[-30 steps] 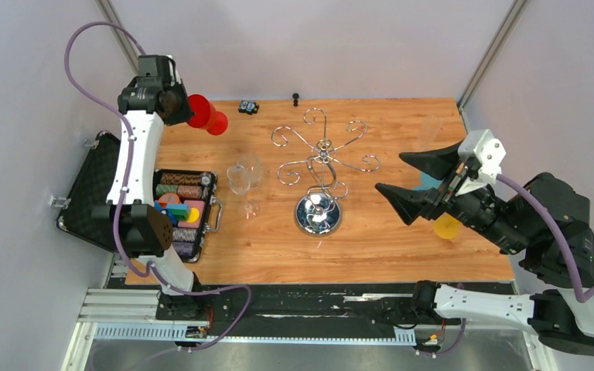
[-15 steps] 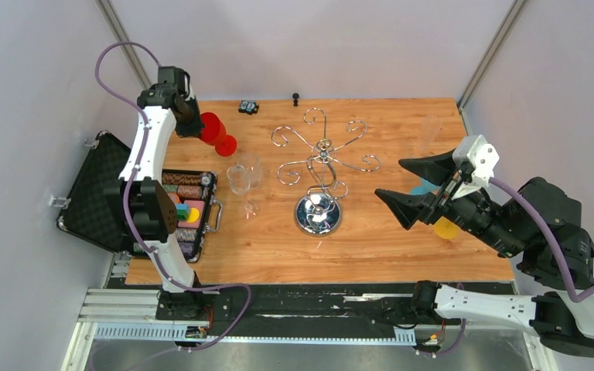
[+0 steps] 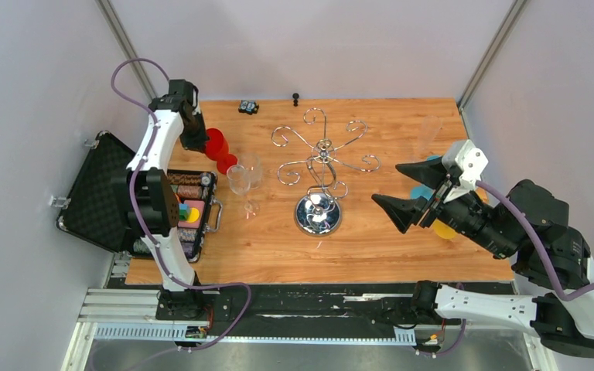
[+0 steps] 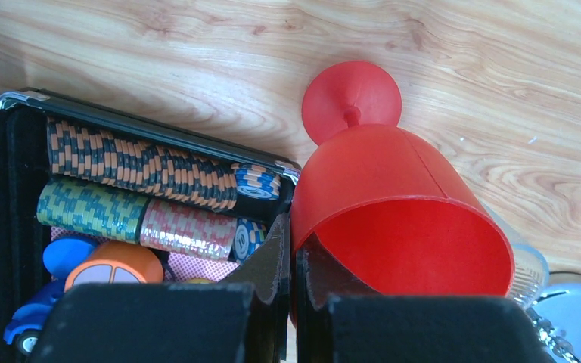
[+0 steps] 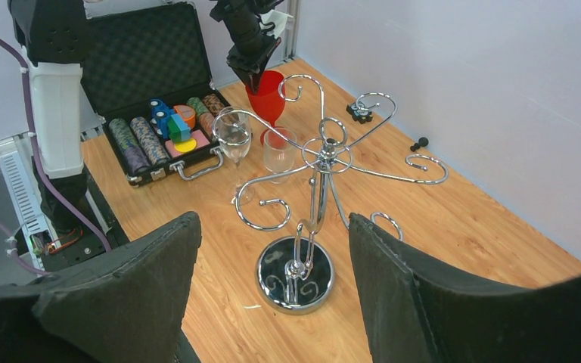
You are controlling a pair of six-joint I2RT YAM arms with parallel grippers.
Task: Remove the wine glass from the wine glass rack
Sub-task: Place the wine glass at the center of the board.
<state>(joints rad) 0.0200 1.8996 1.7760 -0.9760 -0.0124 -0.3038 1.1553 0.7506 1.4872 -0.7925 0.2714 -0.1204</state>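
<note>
The red wine glass (image 3: 216,144) hangs upright by its rim from my left gripper (image 3: 199,136), left of the wine glass rack (image 3: 322,165) and apart from it. In the left wrist view my left gripper (image 4: 293,243) is shut on the red wine glass's (image 4: 393,189) rim, one finger inside the bowl. The foot (image 4: 351,100) is low over the wood; I cannot tell if it touches. The rack's (image 5: 323,153) curled arms show bare. My right gripper (image 3: 387,184) stands open to the rack's right, pointing at its round base (image 5: 295,276).
Two clear stemmed glasses (image 3: 239,181) (image 3: 251,167) stand between the red glass and the rack. An open black case (image 3: 93,193) of poker chips (image 4: 121,170) lies at the left edge. A clear cup (image 3: 431,130) is at the back right.
My left arm has brought the red wine glass from the back left corner toward the case and the clear glasses, and lower. My right gripper has come down a little.
</note>
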